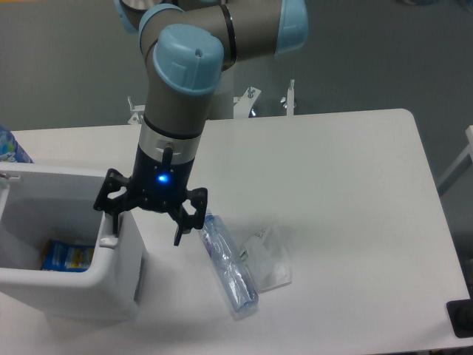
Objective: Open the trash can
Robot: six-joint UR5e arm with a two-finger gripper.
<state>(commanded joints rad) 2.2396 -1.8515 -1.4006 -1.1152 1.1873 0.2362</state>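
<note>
The trash can (118, 285) is a large white boxy bin at the table's front left. Its lid has swung away and the inside shows, with a blue and yellow packet (65, 255) lying at the bottom. My gripper (145, 230) hangs open over the bin's right rim. Its left finger (111, 222) rests at the push tab on that rim, and its right finger (181, 225) stands outside the bin wall. Nothing is held between the fingers.
A crushed clear plastic bottle (228, 266) lies on the table just right of the gripper. Beside it sits a crumpled clear wrapper (270, 259). A blue patterned object (10, 146) peeks in at the left edge behind the bin.
</note>
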